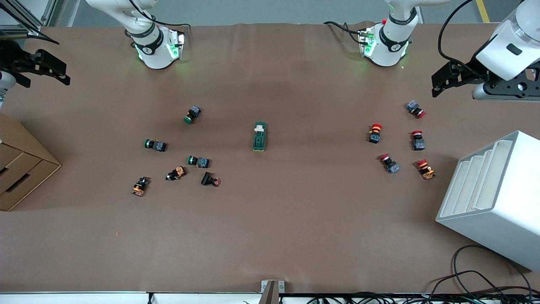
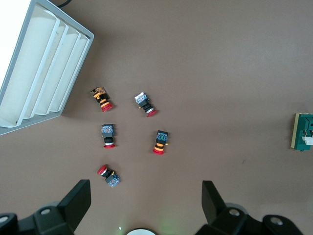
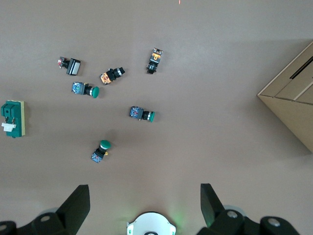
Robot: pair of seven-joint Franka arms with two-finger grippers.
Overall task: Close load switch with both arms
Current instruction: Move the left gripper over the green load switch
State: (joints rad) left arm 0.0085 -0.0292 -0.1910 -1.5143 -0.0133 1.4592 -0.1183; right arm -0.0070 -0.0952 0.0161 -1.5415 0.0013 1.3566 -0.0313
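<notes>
The load switch (image 1: 259, 136), a dark green oblong block with a cream tab at the end toward the arms' bases, lies alone in the middle of the table. It shows at the edge of the left wrist view (image 2: 304, 132) and of the right wrist view (image 3: 11, 119). My left gripper (image 1: 443, 80) hangs open and empty, high over the left arm's end of the table, above the red push-buttons (image 2: 145, 193). My right gripper (image 1: 52, 69) is open and empty too, high over the right arm's end (image 3: 144, 196). Both are well apart from the switch.
Several green and orange push-buttons (image 1: 193, 115) lie scattered toward the right arm's end, and several red ones (image 1: 375, 133) toward the left arm's end. A white slotted rack (image 1: 493, 198) stands at the left arm's end, a cardboard drawer box (image 1: 21, 169) at the right arm's end.
</notes>
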